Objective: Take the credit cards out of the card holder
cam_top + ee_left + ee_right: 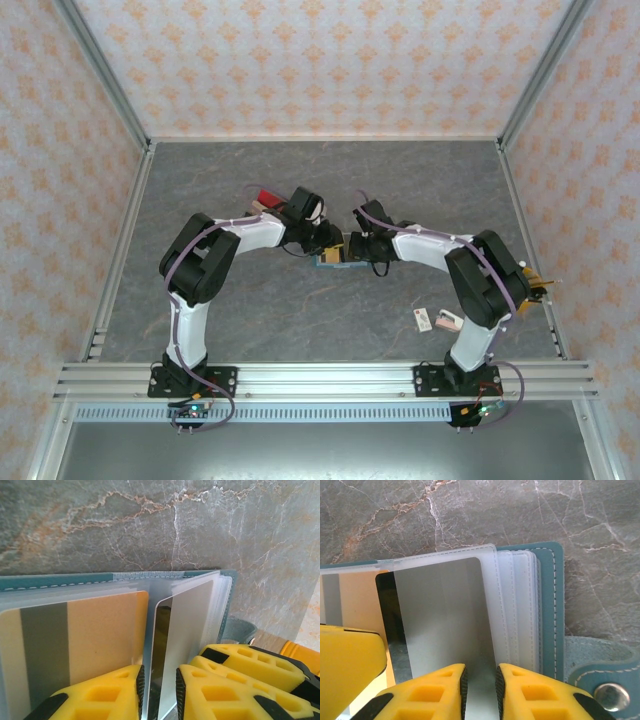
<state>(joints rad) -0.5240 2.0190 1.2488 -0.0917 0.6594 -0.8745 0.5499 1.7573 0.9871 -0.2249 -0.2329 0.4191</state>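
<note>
**Both end effectors narrow at the open card holder, mid-desk**

From my station I see the grey marbled desk (pixel 300 310). The left arm (pixel 200 262) and right arm (pixel 488 275) are both bent inward, so their wrists meet near the middle of it. Between them the card holder (pixel 333 260) lies open, teal cover down on the desk and clear sleeves fanned above it.

The left end effector (pixel 160 682) is narrow. A sleeve leaf carrying the silver-grey card (pixel 187 615) rises into the gap between its jaws, but I cannot tell whether the pads are biting on it. The right end effector (pixel 481 682) is narrow too. It sits at the same card's bottom edge in its wrist view, with the card's face showing through the gap. Again I cannot tell if it grips. The two end effectors are just beside each other.

The silver-grey card has a dark stripe along one side and is in its clear sleeve. The tan card (pixel 85 640), with a grey stripe, sits in the sleeve beside it. Both cards are in the holder.

Near right on the desk, well apart from the card holder, a white tag (pixel 422 319) lies just beside a pinkish lump (pixel 447 322).
</note>
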